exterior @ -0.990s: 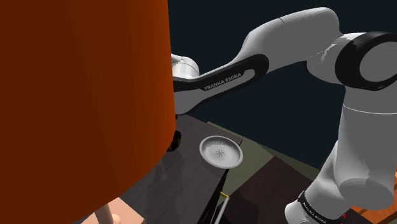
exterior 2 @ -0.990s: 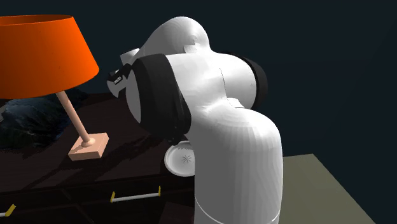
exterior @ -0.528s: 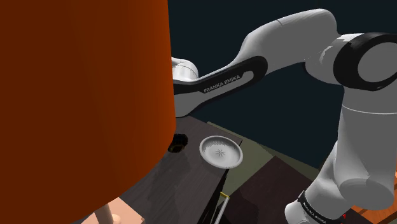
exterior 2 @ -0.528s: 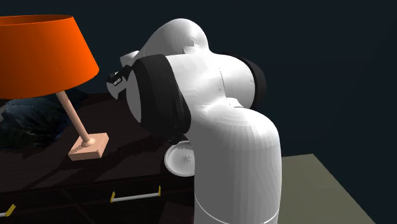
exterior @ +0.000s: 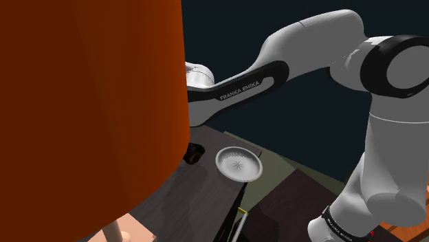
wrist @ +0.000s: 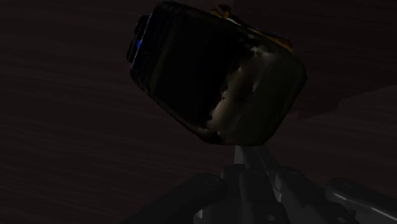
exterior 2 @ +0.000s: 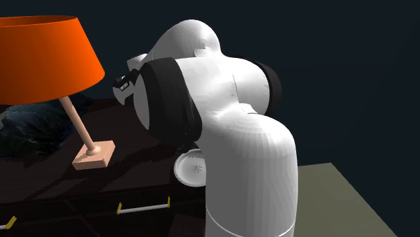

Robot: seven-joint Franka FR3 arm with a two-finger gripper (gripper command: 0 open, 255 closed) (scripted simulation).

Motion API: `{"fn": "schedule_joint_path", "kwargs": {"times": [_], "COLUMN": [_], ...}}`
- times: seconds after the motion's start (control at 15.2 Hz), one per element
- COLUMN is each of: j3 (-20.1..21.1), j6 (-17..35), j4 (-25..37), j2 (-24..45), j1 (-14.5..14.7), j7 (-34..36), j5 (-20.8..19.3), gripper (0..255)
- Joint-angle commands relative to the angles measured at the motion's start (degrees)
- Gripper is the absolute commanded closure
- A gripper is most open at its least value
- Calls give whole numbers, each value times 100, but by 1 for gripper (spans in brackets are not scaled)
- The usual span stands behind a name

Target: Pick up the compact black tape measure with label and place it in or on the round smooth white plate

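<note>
In the wrist view the black tape measure [wrist: 216, 70] looms close and tilted, with a small blue mark on one side and a paler worn face. My gripper [wrist: 251, 159] is shut on the tape measure's near edge, its dark fingers [wrist: 210, 191] coming up from below. From the shoulder view the tape measure [exterior: 194, 154] peeks out beside the lampshade's edge, low over the dark tabletop, just to the left of the round white plate [exterior: 238, 163]. The hand itself is hidden behind the shade. The plate [exterior 2: 192, 168] also shows partly behind the arm in the second exterior view.
A big orange lampshade [exterior: 89, 103] covers the shoulder view's left half. The lamp [exterior 2: 44, 57] stands on a wooden base [exterior 2: 93, 156] on the dark table [exterior: 185, 199]. A drawer handle [exterior 2: 143, 207] shows on the table's front. The arm's white body [exterior 2: 235, 148] blocks the second exterior view's middle.
The fingers have shut on the tape measure. In the shoulder view the tape measure has shifted slightly to the right, towards the plate.
</note>
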Motion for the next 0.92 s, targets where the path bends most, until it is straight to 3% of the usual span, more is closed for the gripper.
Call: {"fn": "schedule_joint_path", "kwargs": {"times": [0.0, 0.2, 0.33, 0.4, 0.86], "j3": [0, 415, 625, 640, 522], "j6": [0, 215, 599, 698, 1167], "j4": [0, -827, -1519, -1665, -1930], "j2": [0, -815, -1543, -1706, -1432], "j1": [0, -179, -377, -405, -445], "j7": [0, -2271, -4002, -4381, -4196], "j5": [0, -382, -417, -396, -697], "gripper": [0, 0, 0, 0, 0]}}
